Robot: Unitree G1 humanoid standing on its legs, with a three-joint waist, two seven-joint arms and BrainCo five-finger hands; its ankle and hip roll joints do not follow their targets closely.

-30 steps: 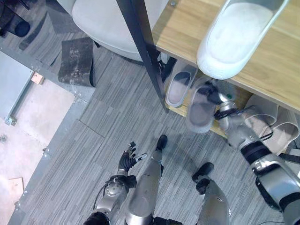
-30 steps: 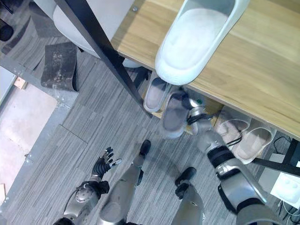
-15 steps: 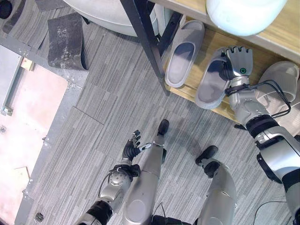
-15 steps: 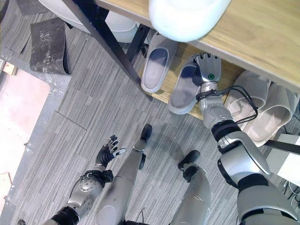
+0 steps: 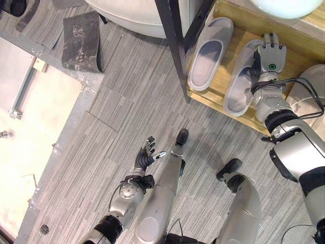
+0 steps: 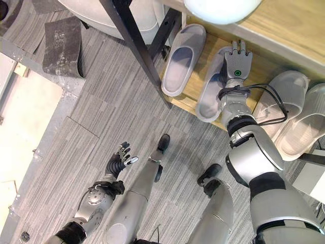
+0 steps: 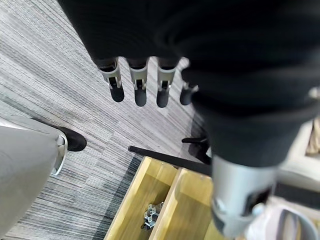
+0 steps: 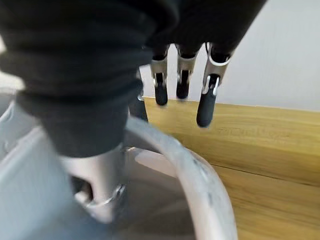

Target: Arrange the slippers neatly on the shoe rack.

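Note:
Two grey slippers lie side by side on the wooden lower shelf (image 6: 264, 68) of the shoe rack. One slipper (image 5: 209, 53) is by the black post. The other grey slipper (image 5: 238, 84) is to its right, heel over the shelf's front edge. My right hand (image 5: 270, 53) rests along this slipper's right side, fingers straight toward the back of the shelf. In the right wrist view the slipper's strap (image 8: 200, 175) curves between my thumb and the straight fingers (image 8: 207, 102). My left hand (image 5: 147, 157) hangs open low over the carpet, its fingers (image 7: 140, 87) straight.
Two beige slippers (image 6: 284, 96) sit on the same shelf further right. A white slipper (image 6: 221, 7) lies on the top shelf above. The black rack post (image 5: 175, 46) stands left of the grey pair. A dark mat (image 5: 81, 40) and a pale round base (image 5: 132, 12) are on the grey carpet.
My right hand carried the grey slipper from in front of the rack onto the lower shelf and slid it in beside the other. Its fingers have straightened. The camera shifted.

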